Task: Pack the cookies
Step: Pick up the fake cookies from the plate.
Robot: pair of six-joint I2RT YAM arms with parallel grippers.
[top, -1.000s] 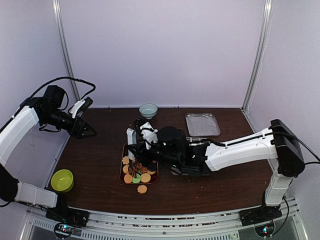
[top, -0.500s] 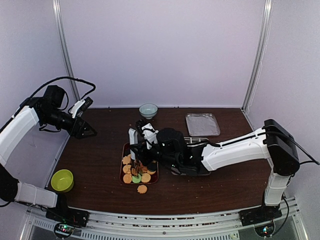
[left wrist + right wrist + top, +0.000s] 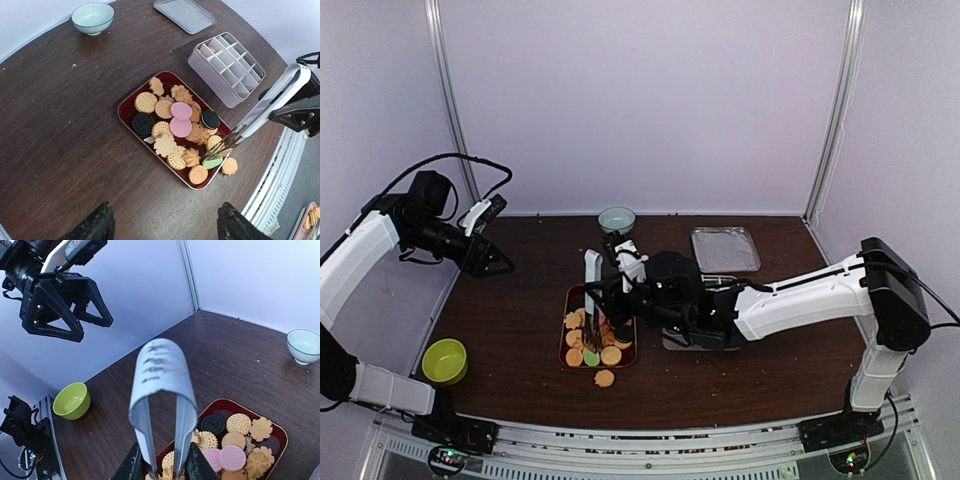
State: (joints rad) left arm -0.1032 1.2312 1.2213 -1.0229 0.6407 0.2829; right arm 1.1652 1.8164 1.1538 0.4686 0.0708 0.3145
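Squeezed tighter, the right end effector (image 3: 164, 466) clamps tongs (image 3: 161, 375) onto cookies (image 3: 180, 110).

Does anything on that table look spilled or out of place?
Yes. One orange cookie lies on the table, just off the near corner of the tray, apart from all the others. A few pale crumbs also dot the wood near the bowl.

brown table (image 3: 520, 330), red tray (image 3: 131, 98), green bowl (image 3: 444, 361) (near left), pale bowl (image 3: 617, 220), lid (image 3: 725, 249)
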